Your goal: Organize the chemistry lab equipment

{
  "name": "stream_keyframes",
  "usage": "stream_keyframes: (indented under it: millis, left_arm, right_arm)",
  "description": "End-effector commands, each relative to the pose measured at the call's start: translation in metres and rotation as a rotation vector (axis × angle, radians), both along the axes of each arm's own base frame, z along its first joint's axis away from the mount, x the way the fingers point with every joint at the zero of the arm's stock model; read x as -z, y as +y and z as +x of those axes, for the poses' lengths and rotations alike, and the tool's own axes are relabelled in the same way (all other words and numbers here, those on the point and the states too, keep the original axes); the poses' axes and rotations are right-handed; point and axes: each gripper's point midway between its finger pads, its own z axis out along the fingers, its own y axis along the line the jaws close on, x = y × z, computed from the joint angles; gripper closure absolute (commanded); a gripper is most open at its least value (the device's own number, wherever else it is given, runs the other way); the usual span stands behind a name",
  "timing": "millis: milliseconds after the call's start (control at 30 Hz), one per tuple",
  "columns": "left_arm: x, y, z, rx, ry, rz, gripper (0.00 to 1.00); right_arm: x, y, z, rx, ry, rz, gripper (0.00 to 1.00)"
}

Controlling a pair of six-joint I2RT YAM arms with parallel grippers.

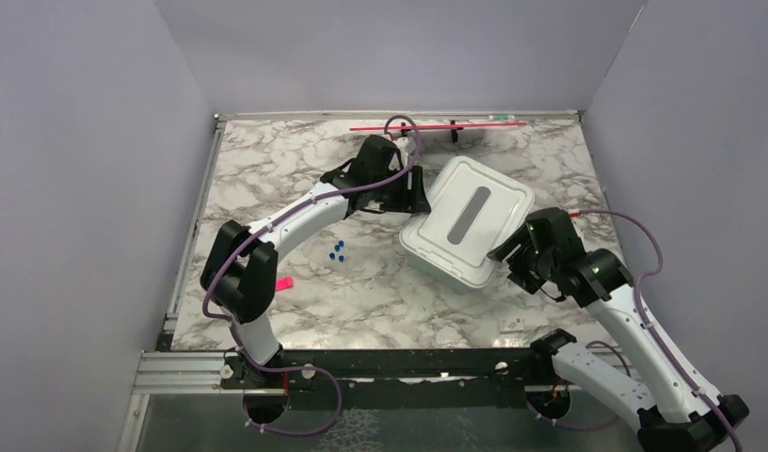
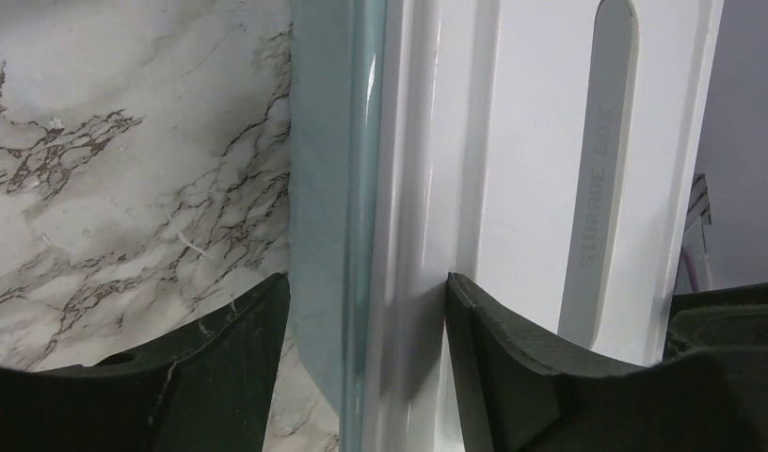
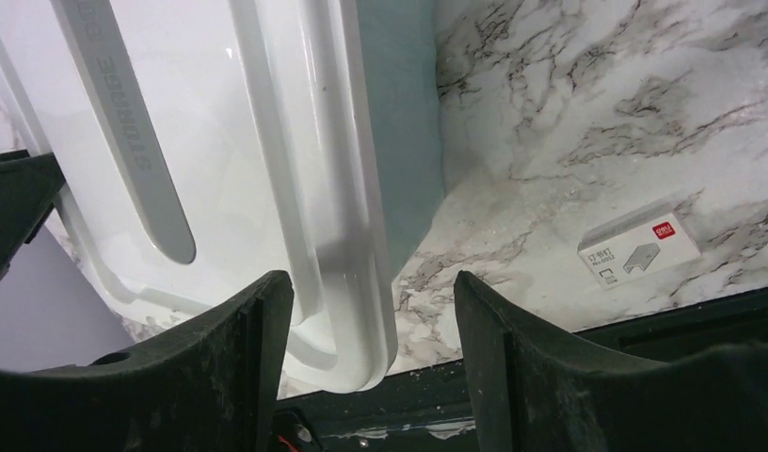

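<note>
Tiny blue-capped tubes (image 1: 338, 250) lie clustered. The right gripper (image 3: 371, 282) stands wide astride the white lid (image 3: 220, 141); the left gripper (image 2: 366, 282) is astride too, grip unclear.

Plain lavender walls (image 1: 79, 141) enclose a white marble-patterned table (image 1: 296, 169) with a black front rail (image 1: 390, 363).

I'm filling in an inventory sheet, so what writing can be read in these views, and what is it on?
"STORAGE BOX": raised letters along the grey strip in the white box lid, clearest in the left wrist view.
Small white packet lying on the marble table: a red logo that reads "deli", and small dark print.
No other writing can be read in any view.
</note>
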Motion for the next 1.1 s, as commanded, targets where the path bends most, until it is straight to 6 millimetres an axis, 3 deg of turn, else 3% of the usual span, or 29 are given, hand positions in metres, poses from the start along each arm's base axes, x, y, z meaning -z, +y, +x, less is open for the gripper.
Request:
stream_keyframes:
  millis: [0,367,600,767,900,967,1067]
  left_arm:
    - [-0.003,0.003,0.014,-0.017,-0.034,0.021,0.38]
    - [0.013,0.009,0.023,-0.062,-0.015,0.069,0.49]
    - [0.028,0.015,0.024,-0.075,0.019,0.125,0.49]
    - [0.036,0.016,0.025,-0.073,0.035,0.151,0.43]
    - [0.044,0.017,0.025,-0.073,0.051,0.174,0.44]
    - [0.043,0.018,0.026,-0.076,0.048,0.18,0.47]
    - [0.027,0.019,0.033,-0.079,-0.004,0.181,0.48]
  right_arm:
    - [-0.006,0.003,0.015,-0.075,-0.048,-0.052,0.34]
    - [0.007,-0.002,0.041,-0.082,0.008,-0.19,0.47]
    - [0.024,-0.017,0.037,-0.045,0.115,-0.286,0.46]
    - [0.042,-0.026,0.031,-0.012,0.18,-0.337,0.46]
    - [0.05,-0.023,0.033,-0.032,0.206,-0.345,0.56]
    - [0.047,-0.021,0.037,-0.041,0.2,-0.346,0.62]
    - [0.021,-0.021,0.051,-0.055,0.115,-0.36,0.6]
